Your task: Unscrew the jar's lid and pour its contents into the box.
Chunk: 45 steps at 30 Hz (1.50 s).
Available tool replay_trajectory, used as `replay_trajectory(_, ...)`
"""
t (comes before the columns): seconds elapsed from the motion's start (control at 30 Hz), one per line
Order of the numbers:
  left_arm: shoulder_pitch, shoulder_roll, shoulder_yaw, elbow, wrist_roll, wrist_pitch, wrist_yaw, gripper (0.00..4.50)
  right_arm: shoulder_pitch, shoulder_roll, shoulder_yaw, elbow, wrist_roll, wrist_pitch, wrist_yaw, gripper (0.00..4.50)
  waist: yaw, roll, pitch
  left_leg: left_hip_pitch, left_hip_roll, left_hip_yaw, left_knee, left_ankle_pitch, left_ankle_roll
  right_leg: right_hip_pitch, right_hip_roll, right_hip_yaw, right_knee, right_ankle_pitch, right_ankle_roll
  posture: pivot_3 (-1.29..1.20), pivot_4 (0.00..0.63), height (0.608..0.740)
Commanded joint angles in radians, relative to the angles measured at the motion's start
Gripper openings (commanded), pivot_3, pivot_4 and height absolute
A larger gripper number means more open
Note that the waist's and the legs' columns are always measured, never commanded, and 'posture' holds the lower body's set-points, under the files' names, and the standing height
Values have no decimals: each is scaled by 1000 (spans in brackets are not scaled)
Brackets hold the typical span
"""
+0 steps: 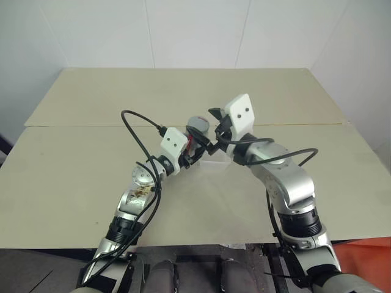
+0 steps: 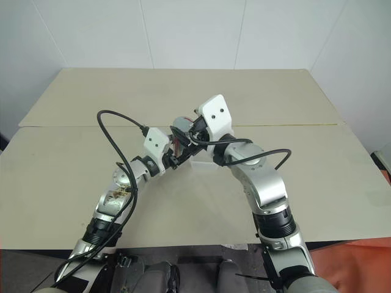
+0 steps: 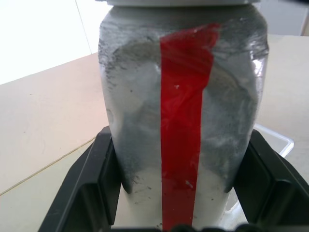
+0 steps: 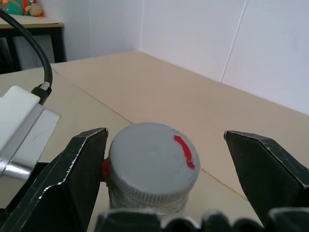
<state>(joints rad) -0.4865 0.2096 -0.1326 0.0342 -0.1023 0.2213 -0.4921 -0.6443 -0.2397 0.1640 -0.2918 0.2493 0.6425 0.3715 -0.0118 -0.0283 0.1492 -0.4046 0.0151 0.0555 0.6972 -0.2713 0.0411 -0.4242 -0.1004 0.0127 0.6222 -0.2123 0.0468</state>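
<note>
The silvery-grey jar [image 3: 183, 121] with its red vertical stripe stands upright above the table, and my left gripper [image 3: 181, 193] is shut on its lower body. The grey lid [image 4: 153, 162] sits on top of the jar. My right gripper [image 4: 164, 137] is open, with one finger on each side of the lid; the left finger [image 4: 82, 169] is close to the lid's rim and the other stands well apart. The clear box [image 1: 214, 162] rests on the table below and to the right of the jar. The contents show through the jar's clear wall.
The beige table [image 1: 73, 171] has a seam across its middle, with open surface on all sides of the arms. A black cable [image 1: 137, 131] loops up from my left arm. White walls stand behind the table's far edge.
</note>
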Motion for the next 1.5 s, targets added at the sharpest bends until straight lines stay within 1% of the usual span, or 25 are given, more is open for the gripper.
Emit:
replay_trajectory(0.03,-26,-2,11,-33,-10,-11,-3,2787,-23,8,-1,-14,-7,-4,1,4471,0,0,0,0,0,0,0,0,0,0,0,0,0,0,0,0,150,740)
replay_trajectory(0.97,-21,2,14,-38,-16,-9,-2,2787,-25,25,-59,14,13,5,-10,4471,0,0,0,0,0,0,0,0,0,0,0,0,0,0,0,0,150,740)
replay_trajectory(1.23,-18,-7,50,-51,-49,27,17,2787,0,2,-77,-20,26,17,-3,4471,0,0,0,0,0,0,0,0,0,0,0,0,0,0,0,0,150,740)
replay_trajectory(1.5,-9,1,55,-67,-58,39,9,2787,14,-15,-94,-54,48,23,-8,4471,0,0,0,0,0,0,0,0,0,0,0,0,0,0,0,0,150,740)
